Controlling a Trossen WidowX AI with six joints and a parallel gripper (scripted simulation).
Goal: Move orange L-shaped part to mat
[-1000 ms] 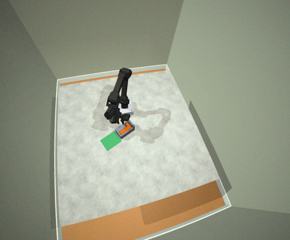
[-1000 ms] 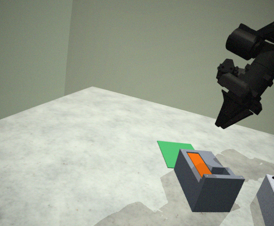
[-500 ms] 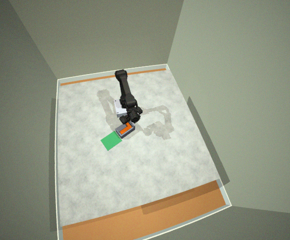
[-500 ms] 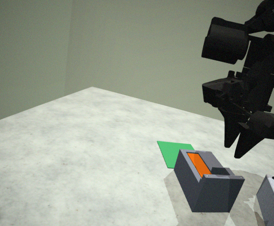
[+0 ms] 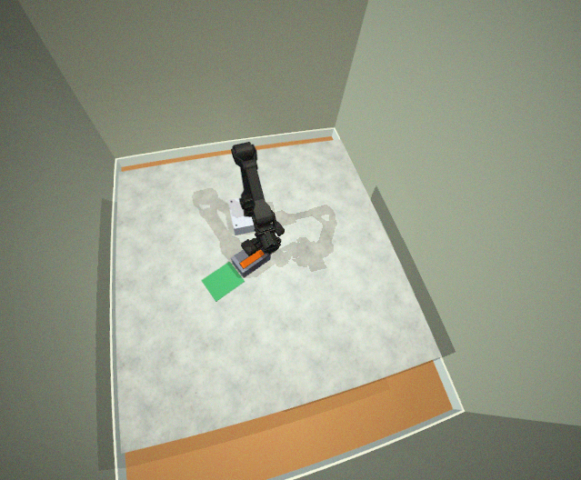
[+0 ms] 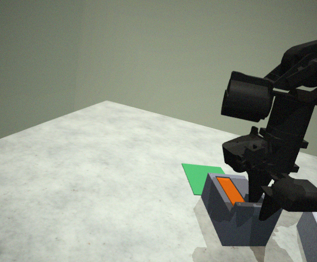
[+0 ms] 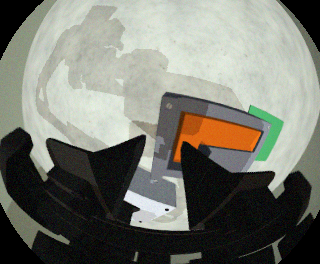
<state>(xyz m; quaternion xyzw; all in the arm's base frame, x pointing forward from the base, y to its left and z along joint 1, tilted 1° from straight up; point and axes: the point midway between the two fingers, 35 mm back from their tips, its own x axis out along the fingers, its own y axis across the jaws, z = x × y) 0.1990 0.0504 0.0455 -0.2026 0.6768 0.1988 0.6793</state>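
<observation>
Words: none to read.
Numbers: 0 to read.
Signs: none on the grey tray, orange part or green mat.

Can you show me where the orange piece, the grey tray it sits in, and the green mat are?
orange part (image 6: 229,189): exterior view, middle of its long bar.
grey tray (image 6: 212,197): exterior view, its near side wall.
green mat (image 5: 221,281): top view, centre of the square.

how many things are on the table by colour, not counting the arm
orange: 1, the L-shaped part in the tray pocket
green: 1, the mat
grey: 1, the tray
pale grey: 1, the block by the arm
total: 4
</observation>
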